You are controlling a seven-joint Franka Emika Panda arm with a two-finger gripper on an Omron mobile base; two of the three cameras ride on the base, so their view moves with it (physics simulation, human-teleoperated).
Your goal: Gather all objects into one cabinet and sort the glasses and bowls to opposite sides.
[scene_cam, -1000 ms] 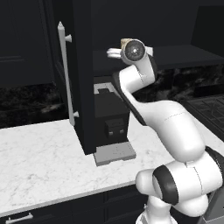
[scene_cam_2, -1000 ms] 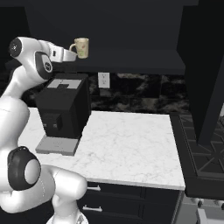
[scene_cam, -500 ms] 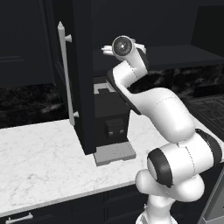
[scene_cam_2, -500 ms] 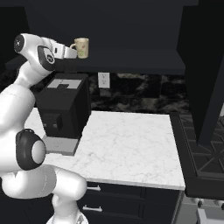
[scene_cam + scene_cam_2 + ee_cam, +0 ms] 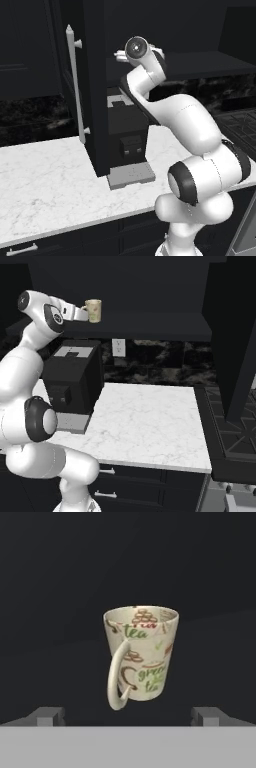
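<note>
On the left, the black wall cabinet's tall door (image 5: 95,90) stands swung out over the marble counter (image 5: 45,185), its long silver bar handle (image 5: 76,85) facing the room. Just right of it a black coffee machine (image 5: 72,383) sits on the counter below the cabinet's dark shelf (image 5: 150,326). One beige cup (image 5: 141,657), printed with tea lettering and with its handle turned toward the camera, stands upright on that shelf near its left end. In the hand view the gripper (image 5: 130,714) is spread wide, its two tips well apart on either side of the cup and short of it, gripping nothing. So I judge this cup as not yet delivered: the gripper is still closing in to take it in the cabinet, on the left side, where the glasses could be grouped. The second cup, the blue bowl and the brown bowl cannot be placed from these pictures, so how much is left I cannot tell, beyond taking this cup and setting the bowls toward the shelf's right end
</note>
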